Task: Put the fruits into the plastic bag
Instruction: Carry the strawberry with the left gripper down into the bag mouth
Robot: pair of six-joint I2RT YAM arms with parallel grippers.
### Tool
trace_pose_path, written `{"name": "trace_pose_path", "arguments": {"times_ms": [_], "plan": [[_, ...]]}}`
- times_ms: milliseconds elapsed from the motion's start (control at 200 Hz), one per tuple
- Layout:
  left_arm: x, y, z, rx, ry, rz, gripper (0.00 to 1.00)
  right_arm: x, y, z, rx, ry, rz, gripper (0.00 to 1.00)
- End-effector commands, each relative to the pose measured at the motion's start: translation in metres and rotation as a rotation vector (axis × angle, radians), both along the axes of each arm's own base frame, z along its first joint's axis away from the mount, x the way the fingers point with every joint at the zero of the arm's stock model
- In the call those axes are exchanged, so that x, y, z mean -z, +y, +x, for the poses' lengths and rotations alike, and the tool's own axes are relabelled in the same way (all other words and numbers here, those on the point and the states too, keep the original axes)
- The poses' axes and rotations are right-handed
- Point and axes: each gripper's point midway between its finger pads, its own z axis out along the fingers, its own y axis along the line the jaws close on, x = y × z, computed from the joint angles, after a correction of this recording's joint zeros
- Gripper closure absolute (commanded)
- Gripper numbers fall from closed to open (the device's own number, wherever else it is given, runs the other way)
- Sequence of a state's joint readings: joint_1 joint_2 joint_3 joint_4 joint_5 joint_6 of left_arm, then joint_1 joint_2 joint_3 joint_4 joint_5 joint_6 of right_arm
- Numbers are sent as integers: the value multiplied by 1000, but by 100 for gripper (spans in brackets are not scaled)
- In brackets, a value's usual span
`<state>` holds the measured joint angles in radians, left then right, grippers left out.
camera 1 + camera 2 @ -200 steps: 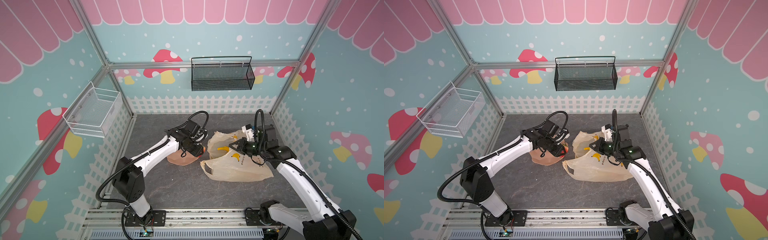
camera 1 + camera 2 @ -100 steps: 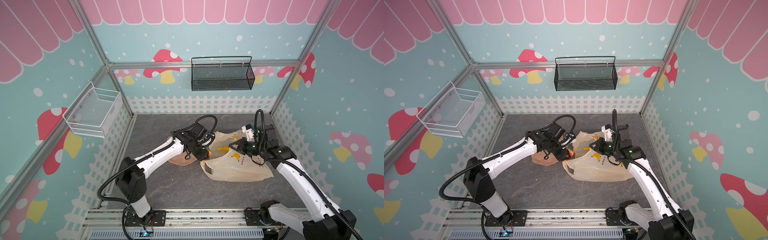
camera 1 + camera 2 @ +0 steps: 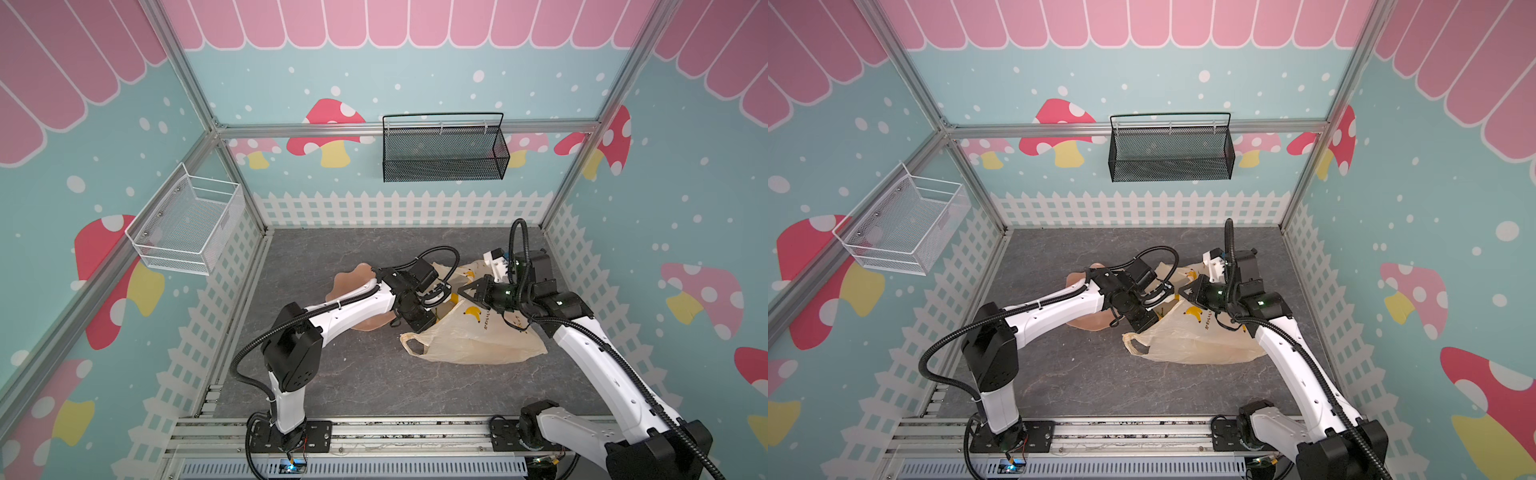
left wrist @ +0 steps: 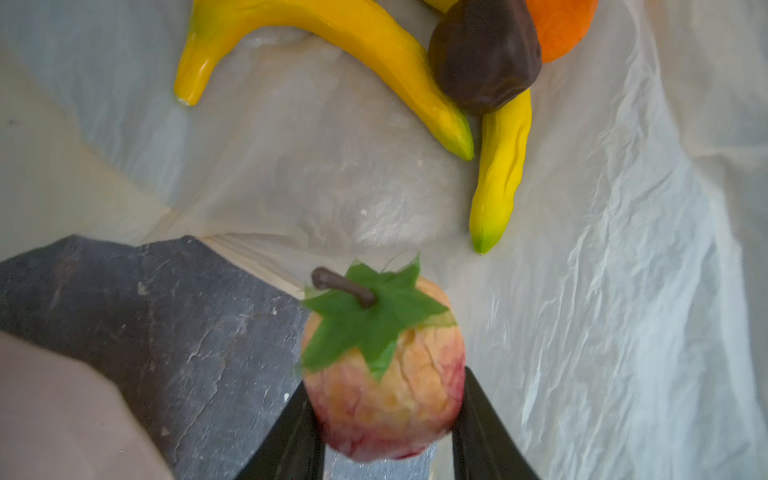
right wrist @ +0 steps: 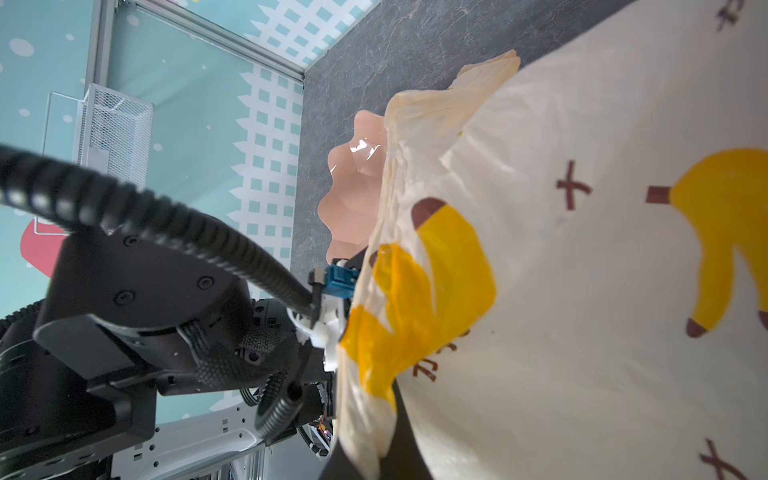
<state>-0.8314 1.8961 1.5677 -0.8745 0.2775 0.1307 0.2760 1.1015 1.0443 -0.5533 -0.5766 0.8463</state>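
Four fruits at least lie inside the bag (image 3: 469, 336), ahead of the left gripper (image 4: 384, 419): two bananas (image 4: 353, 50) (image 4: 503, 166), a dark piece (image 4: 484, 54) and an orange (image 4: 561, 25). The left jaws clamp a peach (image 4: 382, 374) (pale and blurred, so the name is a best guess), leaves pointing away from the jaws, right at the bag's lip where plastic meets bare floor (image 4: 145, 311). The right gripper (image 3: 466, 291), clenched on the bag's upper edge, holds the mouth raised. Risks: let go here, the peach could strike the lip and roll out onto the floor, since the jaws stand barely past the edge; the thin film could slip from the right pinch and sag over the left jaws; the left wrist cable could snag the raised film. Surroundings: the dish (image 3: 353, 278) lies just behind the left jaws. The bananas cross the path ahead, with open plastic between them and the peach.
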Motion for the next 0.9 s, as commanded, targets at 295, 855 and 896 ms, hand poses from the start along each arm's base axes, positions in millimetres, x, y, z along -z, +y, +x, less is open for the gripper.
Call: {"name": "trace_pose_path", "arguments": {"times_ms": [295, 855, 896], "plan": [[-1, -60, 8, -46, 96, -186, 69, -6, 2, -5, -1, -11, 28, 100], [4, -129, 6, -150, 322, -429, 64, -3, 4, -3, -9, -8, 32, 100], [6, -133, 5, -155, 335, -439, 63, -3, 4, -3, -11, -8, 32, 100]]}}
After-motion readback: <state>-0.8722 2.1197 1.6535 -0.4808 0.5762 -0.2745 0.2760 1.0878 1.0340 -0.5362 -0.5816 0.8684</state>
